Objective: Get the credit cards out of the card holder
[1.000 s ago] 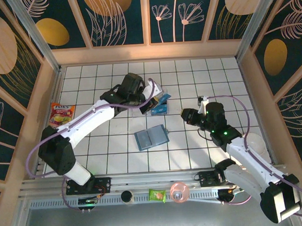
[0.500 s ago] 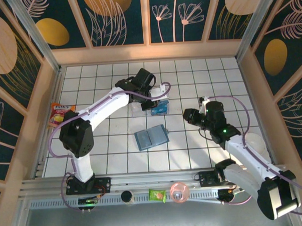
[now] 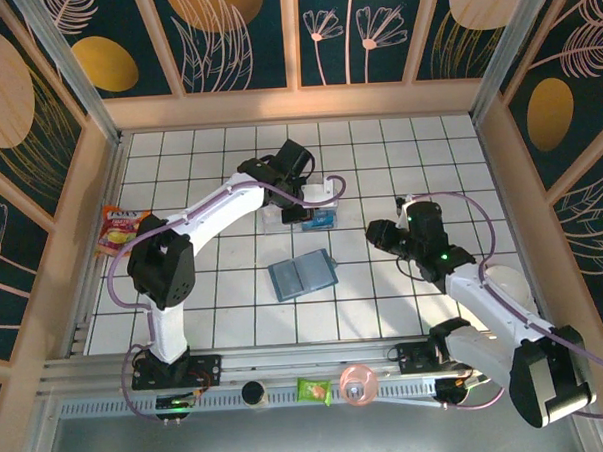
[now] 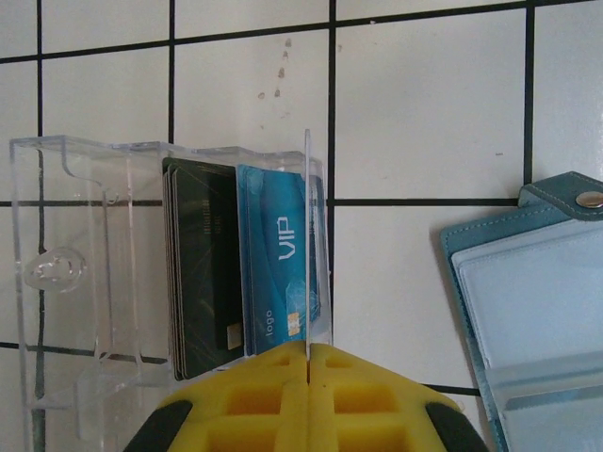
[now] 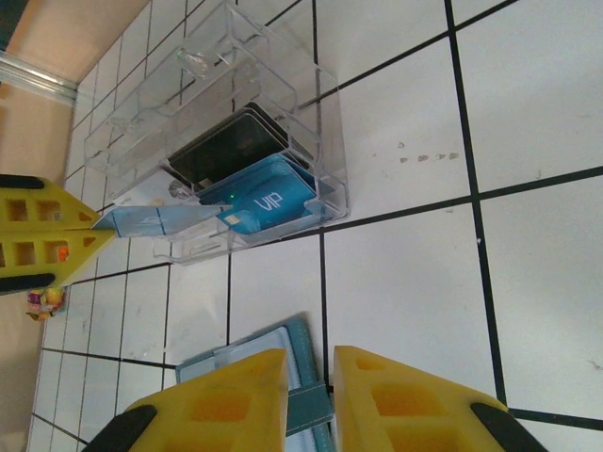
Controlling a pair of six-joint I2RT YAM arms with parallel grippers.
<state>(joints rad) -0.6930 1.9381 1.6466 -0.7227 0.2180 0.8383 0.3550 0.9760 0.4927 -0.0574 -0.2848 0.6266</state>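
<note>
**A:** Reading left to right. A snack packet (image 3: 116, 229) lies at the far left edge of the surface (image 3: 205, 294), well apart from everything else.

**B:** Left hand?

**A:** The left hand (image 4: 308, 350) is at one end of the clear tray (image 4: 85, 311), fingers pressed together on a thin card. Its own wrist camera sees that card edge-on, as a fine line running up from the fingertips. The right wrist camera shows it as a light blue card (image 5: 155, 219) with a chip, sticking out over the tray. Can't tell if its far edge touches the tray.

**B:** What's in the tray?

**A:** A stack of black cards (image 4: 203, 273), with a blue VIP card (image 4: 278, 264) just beside it on the right, both standing in the same end compartment. The other end of the tray is bare.

**B:** Wallet?

**A:** The wallet (image 3: 303, 276) lies open and flat on the surface, lighter inside facing up, with a snap stud on a tab partway along one side. It's nearer the arm bases than the tray and not touching it. Can't tell if any cards sit in its pockets.

**B:** Right hand?

**A:** The right hand (image 5: 311, 363) is low over the surface, right of the wallet and apart from it, pointed toward the wallet and tray. Its fingers stand a narrow gap apart with nothing gripped between them.
</note>
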